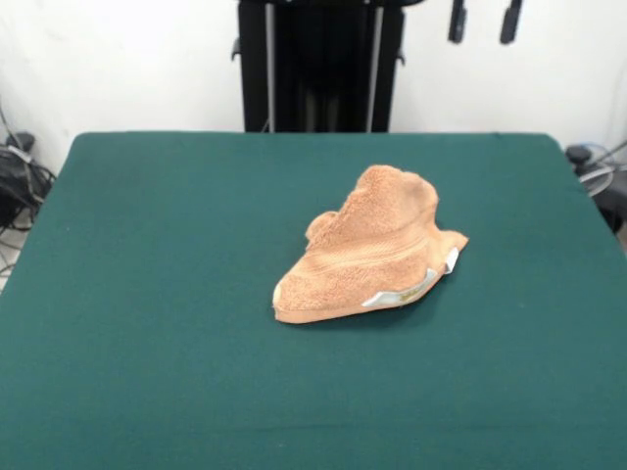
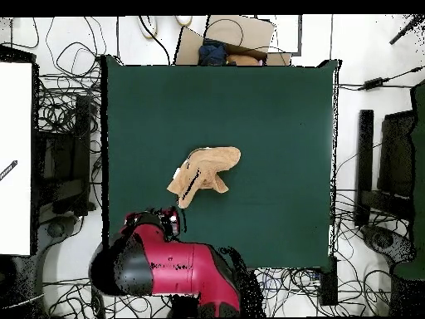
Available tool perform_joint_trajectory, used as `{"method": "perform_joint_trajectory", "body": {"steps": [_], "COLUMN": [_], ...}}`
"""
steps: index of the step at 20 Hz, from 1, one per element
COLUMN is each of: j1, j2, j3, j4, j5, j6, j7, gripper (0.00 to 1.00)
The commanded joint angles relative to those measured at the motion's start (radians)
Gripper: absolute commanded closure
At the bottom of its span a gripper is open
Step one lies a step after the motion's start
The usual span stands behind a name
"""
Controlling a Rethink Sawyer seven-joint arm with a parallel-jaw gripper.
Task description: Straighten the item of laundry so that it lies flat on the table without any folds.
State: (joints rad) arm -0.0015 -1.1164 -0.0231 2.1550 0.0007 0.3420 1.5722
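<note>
- Orange-tan towel (image 1: 367, 250) bunched into a humped, folded heap near the middle of the green table (image 1: 147, 294), a little toward the right in the front view; woven band running across the near slope, white tags (image 1: 407, 292) along the near right edge.
- From overhead only: same towel (image 2: 203, 173) as a lobed shape near the table's centre, well inside every edge of the table (image 2: 274, 125).
- From overhead only: red and black arm (image 2: 170, 267) folded over the table's bottom edge, its gripper end close beside the towel's lower-left end.
- From the front only: two dark fingertips of the gripper (image 1: 484, 22) hanging at the top edge, parted with a clear gap, pinching nothing, high above the cloth.
- Black pedestal (image 1: 318, 64) behind the far edge.
- Tangled cables (image 2: 62, 108) on the floor at both sides, brown cardboard (image 2: 236, 37) beyond the top edge overhead; nothing over the towel.
</note>
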Motion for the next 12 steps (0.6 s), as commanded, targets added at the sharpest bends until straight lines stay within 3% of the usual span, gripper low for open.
{"method": "perform_joint_trajectory", "body": {"steps": [1, 12], "j1": [-0.001, 0.037], "j2": [0.141, 0.169], "j3": [-0.072, -0.137], "j4": [-0.015, -0.061], "j5": [-0.022, -0.002], "j6": [-0.094, -0.136], "j7": [0.233, 0.23], "gripper": [0.0, 0.0]}}
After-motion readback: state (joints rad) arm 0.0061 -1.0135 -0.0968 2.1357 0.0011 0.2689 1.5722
